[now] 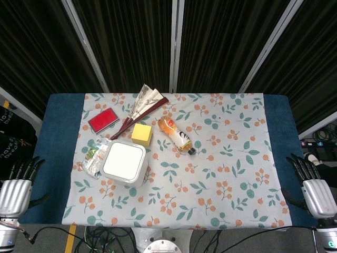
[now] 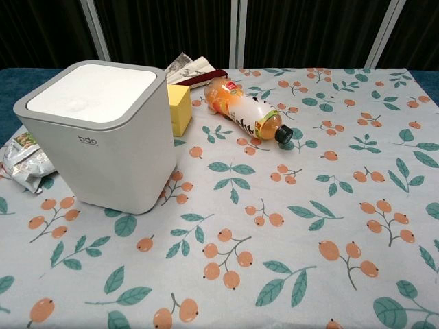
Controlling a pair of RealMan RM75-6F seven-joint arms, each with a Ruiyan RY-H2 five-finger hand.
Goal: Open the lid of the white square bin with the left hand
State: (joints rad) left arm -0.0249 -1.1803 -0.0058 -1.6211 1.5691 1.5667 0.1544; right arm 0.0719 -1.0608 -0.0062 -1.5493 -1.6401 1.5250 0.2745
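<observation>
Seen from above in the head view, a worktop (image 1: pixel 58 153) covered by a floral cloth (image 1: pixel 221 158) carries the white square bin (image 1: pixel 124 162) at lower left of centre, its lid (image 1: pixel 124 159) flat and closed. A crinkled snack packet (image 1: pixel 93 156) touches the bin's left side; a yellow block (image 1: pixel 141 134) sits just above it. A red case (image 1: pixel 103 120), a folded fan (image 1: pixel 142 105) and an orange drink bottle (image 1: pixel 176 135) lying on its side fill the upper middle. At the bottom left corner the left robot hand (image 1: pixel 16 190) rests off the cloth, fingers straight and slightly spread, holding nothing. The right robot hand (image 1: pixel 313 190) mirrors it at bottom right, also empty. Both look parked, well apart from the bin, so the reach seems not yet begun.

From the chest view, the bin (image 2: pixel 103 137) stands upright at upper left, lid (image 2: pixel 92 89) level with the rim. Neither robot hand appears here.
</observation>
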